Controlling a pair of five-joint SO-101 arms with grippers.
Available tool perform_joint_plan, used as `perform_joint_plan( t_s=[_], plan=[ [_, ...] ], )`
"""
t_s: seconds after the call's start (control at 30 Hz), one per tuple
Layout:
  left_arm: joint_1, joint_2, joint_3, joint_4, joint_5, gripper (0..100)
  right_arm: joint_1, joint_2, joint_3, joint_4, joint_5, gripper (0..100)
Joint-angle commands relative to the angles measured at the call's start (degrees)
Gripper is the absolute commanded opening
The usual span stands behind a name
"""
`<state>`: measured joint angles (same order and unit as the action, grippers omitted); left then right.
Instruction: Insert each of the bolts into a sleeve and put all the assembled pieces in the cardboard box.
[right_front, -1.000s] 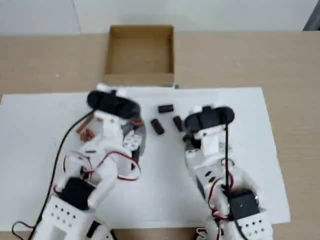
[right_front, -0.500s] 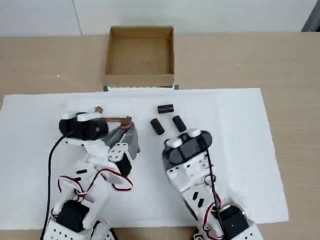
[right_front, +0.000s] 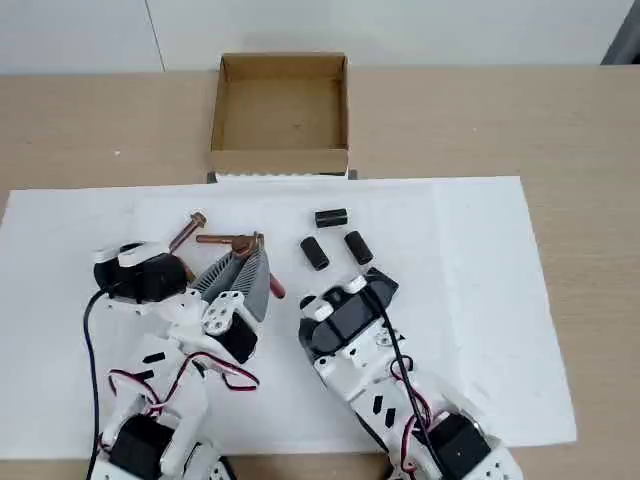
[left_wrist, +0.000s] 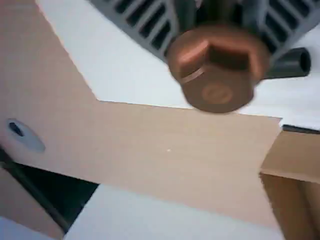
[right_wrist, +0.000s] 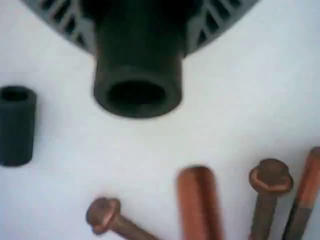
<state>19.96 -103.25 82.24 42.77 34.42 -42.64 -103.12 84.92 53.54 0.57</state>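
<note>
My left gripper (right_front: 255, 275) is shut on a copper bolt (left_wrist: 217, 67), whose hex head faces the left wrist camera between the grey fingers (left_wrist: 135, 17). The right gripper (right_wrist: 137, 30) is shut on a black sleeve (right_wrist: 137, 75), open end outward, under the right arm (right_front: 345, 310). Two loose bolts (right_front: 187, 230) (right_front: 225, 240) lie on the white paper left of centre. Four free sleeves (right_front: 331, 217) (right_front: 314, 252) (right_front: 358, 247) lie in the middle. The right wrist view has several bolts (right_wrist: 267, 190) beyond the held sleeve. The cardboard box (right_front: 215, 110) stands at the back.
A white paper sheet (right_front: 470, 260) covers the near half of the wooden table (right_front: 500, 110). The box sits just past the paper's far edge. The right edge of the paper holds nothing. Both arm bases stand at the near edge.
Both arms have drawn back toward the near edge and turned toward each other, uncovering the loose bolts. The free sleeves have stayed where they were.
</note>
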Motion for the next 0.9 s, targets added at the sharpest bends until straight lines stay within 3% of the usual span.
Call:
perform_joint_plan(
  t_s=[0.0, 0.87],
  plan=[
    [1.58, -0.97, -0.31, -4.04, 0.53, 0, -0.22, -0.66, -0.35, -3.91, 2.81, 0.2],
    [7.38, -0.70, -0.57, -3.52, 0.53, 0, 0.13, -0.75, 0.53, -4.70, 3.87, 0.2]
  ],
)
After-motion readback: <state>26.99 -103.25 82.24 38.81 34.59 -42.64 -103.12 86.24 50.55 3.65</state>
